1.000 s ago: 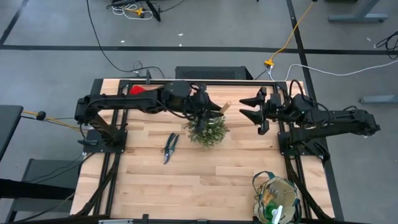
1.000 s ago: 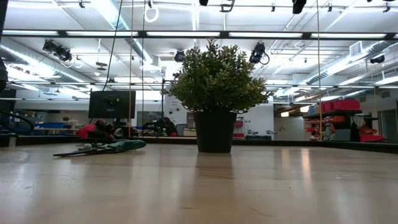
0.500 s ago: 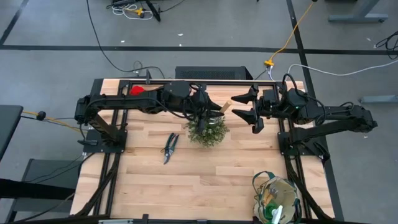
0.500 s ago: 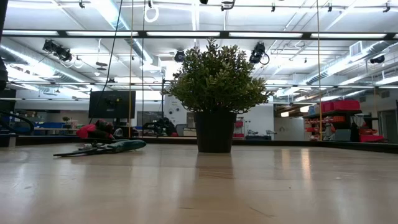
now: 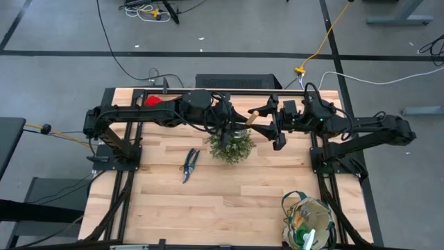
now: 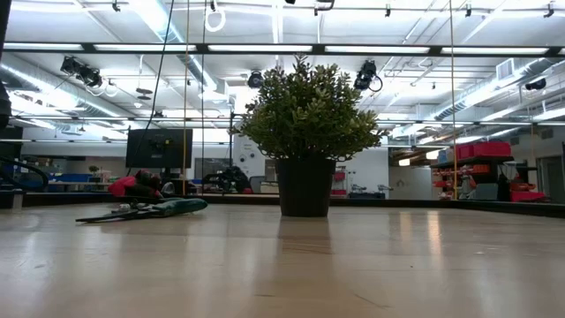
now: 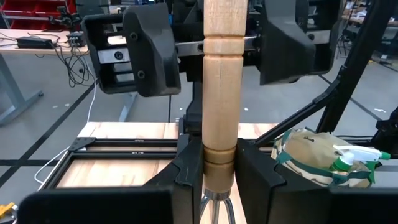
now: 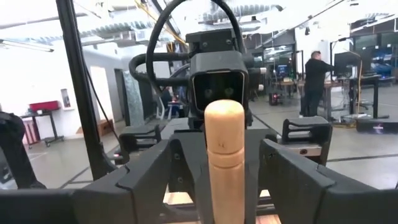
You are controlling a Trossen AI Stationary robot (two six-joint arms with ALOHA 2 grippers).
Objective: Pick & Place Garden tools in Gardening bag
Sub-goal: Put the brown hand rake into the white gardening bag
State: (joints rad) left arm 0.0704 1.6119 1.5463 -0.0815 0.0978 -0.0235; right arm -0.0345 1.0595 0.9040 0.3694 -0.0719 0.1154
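My left gripper (image 5: 234,123) is shut on a wooden-handled garden tool (image 5: 252,114), held above the round bushy plant (image 5: 231,146) at the table's far middle. My right gripper (image 5: 268,120) is open. Its fingers (image 7: 149,53) stand on either side of the handle's free end (image 8: 224,134) without touching it. The pruning shears (image 5: 189,164) lie flat on the table left of the plant. The red gloves (image 5: 152,99) lie at the far left. The gardening bag (image 5: 309,221) stands at the near right with tools inside. My left gripper pinches the wooden handle between its two fingers (image 7: 189,177), at the handle's end by the metal part (image 7: 219,163). The handle runs out past the fingertips toward the right arm. The tool is lifted clear, above the plant.
The potted plant (image 6: 307,132) stands right under the held tool. The shears (image 6: 146,209) and gloves (image 6: 132,185) also show in the low view. Bare wooden table (image 5: 229,194) lies between the plant and the bag.
My right gripper has gone toward the table's left edge, toward the held tool, staying open, and its fingers now stand around the handle's free end. The tool has kept its place over the plant.
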